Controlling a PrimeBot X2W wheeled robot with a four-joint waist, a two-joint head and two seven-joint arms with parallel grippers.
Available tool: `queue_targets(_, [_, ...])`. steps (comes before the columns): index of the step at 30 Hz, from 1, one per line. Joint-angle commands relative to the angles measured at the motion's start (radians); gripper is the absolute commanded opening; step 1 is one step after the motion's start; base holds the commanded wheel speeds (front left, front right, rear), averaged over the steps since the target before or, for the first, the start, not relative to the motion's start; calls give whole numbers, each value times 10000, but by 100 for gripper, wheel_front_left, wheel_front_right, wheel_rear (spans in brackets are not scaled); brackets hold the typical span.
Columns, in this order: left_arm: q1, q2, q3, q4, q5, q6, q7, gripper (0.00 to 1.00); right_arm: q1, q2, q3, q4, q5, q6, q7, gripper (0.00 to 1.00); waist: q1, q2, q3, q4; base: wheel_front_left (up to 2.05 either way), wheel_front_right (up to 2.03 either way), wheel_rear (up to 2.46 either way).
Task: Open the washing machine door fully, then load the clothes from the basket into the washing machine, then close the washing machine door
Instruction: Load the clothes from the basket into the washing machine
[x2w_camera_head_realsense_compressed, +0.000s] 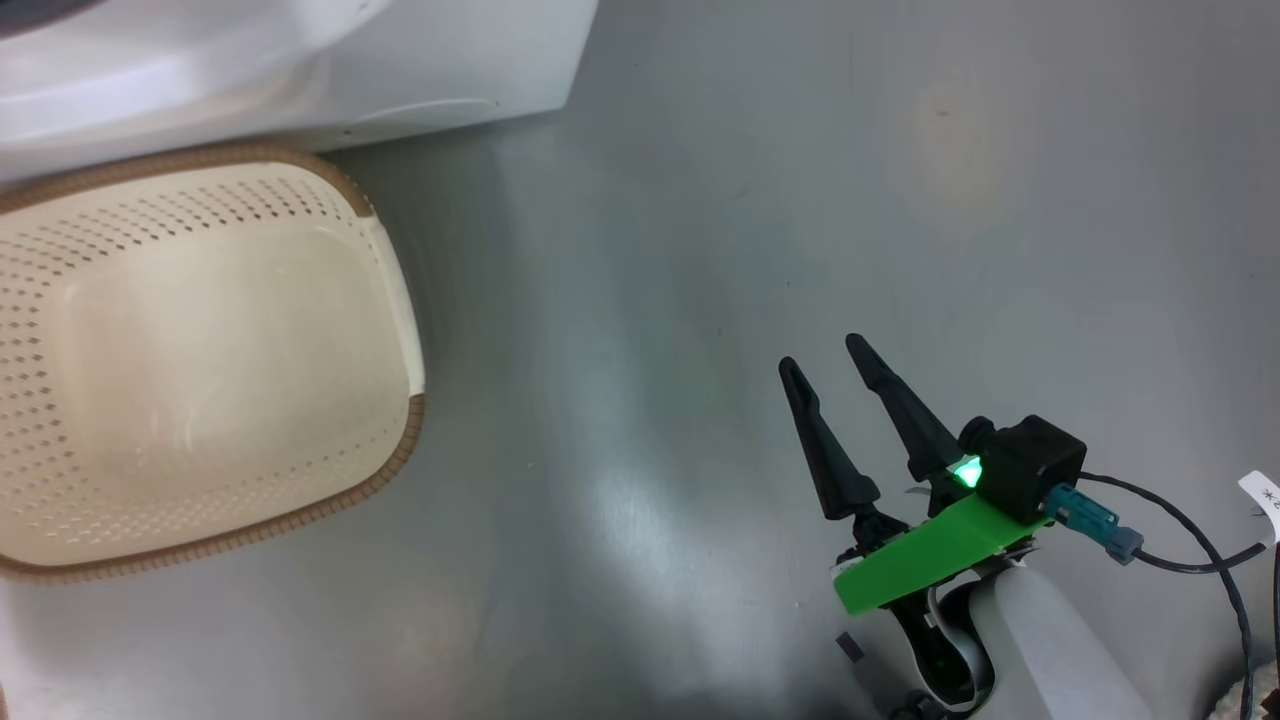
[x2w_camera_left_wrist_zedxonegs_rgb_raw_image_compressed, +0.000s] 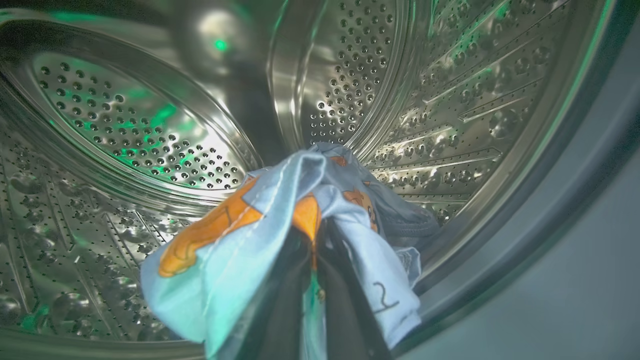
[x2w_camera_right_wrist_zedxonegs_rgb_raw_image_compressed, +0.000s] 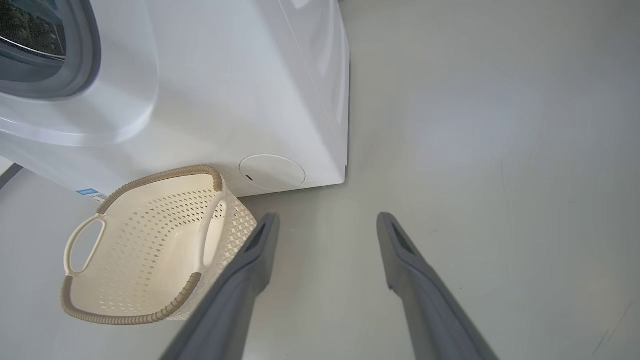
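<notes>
**Let the cloth go deep in the drum, not at the lip**

The left gripper (x2w_camera_left_wrist_zedxonegs_rgb_raw_image_compressed: 318, 240) is inside the perforated steel drum (x2w_camera_left_wrist_zedxonegs_rgb_raw_image_compressed: 140, 130) of the big white front-loading washing machine (x2w_camera_right_wrist_zedxonegs_rgb_raw_image_compressed: 240, 75). Its dark fingers are clamped on a soft light-blue cloth with orange cartoon figures (x2w_camera_left_wrist_zedxonegs_rgb_raw_image_compressed: 235, 250). In the left wrist view the cloth drapes from the centre down towards 7 and 5 o'clock, and the grey rubber ring (x2w_camera_left_wrist_zedxonegs_rgb_raw_image_compressed: 540, 210) curves past at 4 o'clock.

The fold at 5 o'clock hangs near that ring. It seems best to carry the cloth on towards the back wall at 10 o'clock before opening the jaws. The arm should then draw straight back, so no corner trails over the lip.

In the head view the small cream perforated basket with the brown woven rim (x2w_camera_head_realsense_compressed: 230, 155) sits at 9 o'clock and looks empty, so this is probably the last piece. The right gripper (x2w_camera_head_realsense_compressed: 821, 354) hovers at 4 o'clock over the grey floor (x2w_camera_head_realsense_compressed: 800, 180), jaws spread and holding nothing.
</notes>
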Motion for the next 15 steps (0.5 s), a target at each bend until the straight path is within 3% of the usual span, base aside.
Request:
queue_targets(1, [-369, 585, 99, 4, 27, -67, -98, 0, 126, 70, 310, -234, 158, 16, -48, 100, 0, 0, 253, -116, 0, 0, 0])
queue_targets(15, [-2239, 1081, -259, 798, -152, -205, -1004, 0, 93, 70, 784, -299, 357, 16, -48, 100, 0, 0, 1197, -507, 0, 0, 0])
